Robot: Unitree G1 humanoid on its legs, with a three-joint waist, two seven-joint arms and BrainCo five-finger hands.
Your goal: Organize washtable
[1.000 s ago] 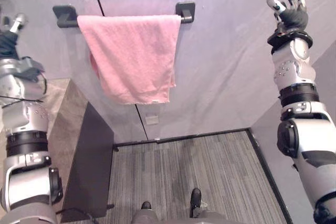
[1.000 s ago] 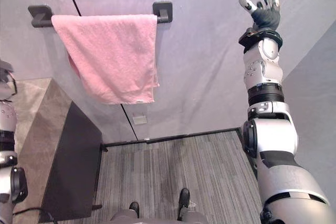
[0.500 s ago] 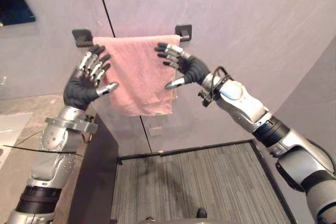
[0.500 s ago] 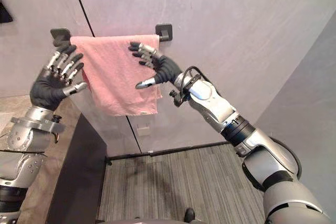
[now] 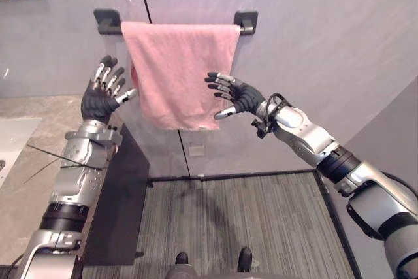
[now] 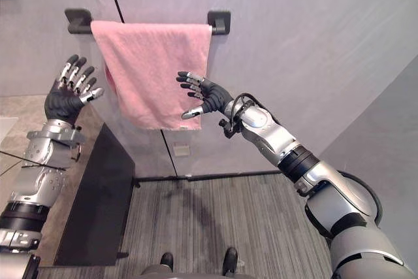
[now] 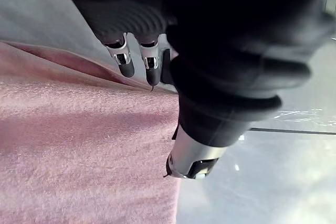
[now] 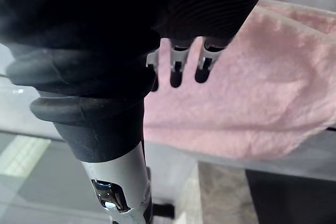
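Pink terry towel (image 5: 176, 70) — draped over dark bar (image 5: 244, 23) | left robot hand (image 5: 101, 98) released | right robot hand (image 5: 240, 96) released — fingers spread

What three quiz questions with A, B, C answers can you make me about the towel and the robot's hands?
1. Where is the towel?
A. On the floor
B. Draped over the bar on the wall
C. Folded in a basket

2. What colour is the towel?
A. Pink
B. Green
C. Blue

3. How are the left hand and the right hand?
A. Both open, fingers spread, holding nothing
B. Both shut tight on the towel
C. One is holding a cup

Answers:
1. B: the towel hangs down from the dark bar, between its two brackets.
2. A: the cloth is pink all over.
3. A: both hands are raised by the towel, one at each side, with straight fingers holding nothing.
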